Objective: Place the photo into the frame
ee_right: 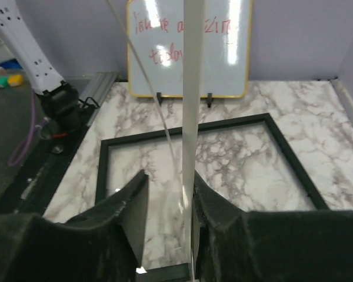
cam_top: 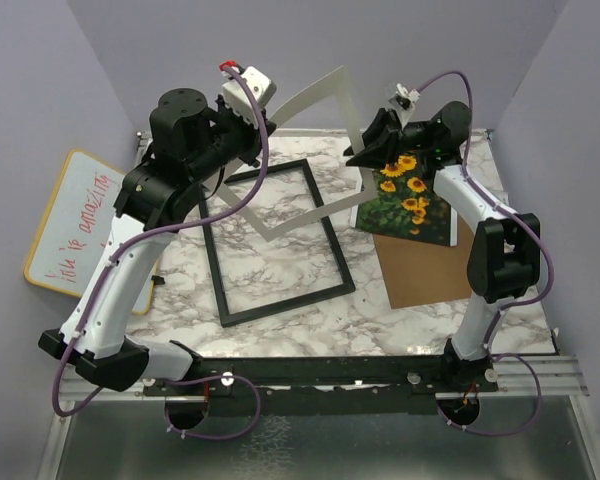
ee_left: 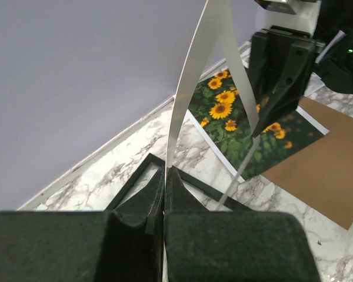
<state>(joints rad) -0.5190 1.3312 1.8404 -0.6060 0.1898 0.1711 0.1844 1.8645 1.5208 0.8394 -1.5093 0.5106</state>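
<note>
Photo [cam_top: 405, 205] lies at two o'clock, looks light and bendy, best pinched by an edge; my left pincer [ee_left: 165, 171] grips the white mat [cam_top: 310, 92], my right pincer [ee_right: 169, 177] is open around it.

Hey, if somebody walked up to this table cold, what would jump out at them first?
The white mat hangs in mid-air above the black frame. The left gripper is pinched shut on its edge, and the right gripper straddles another side with its jaws not yet closed. On the right, the bright sunflower photo lies on the brown backing board.
</note>
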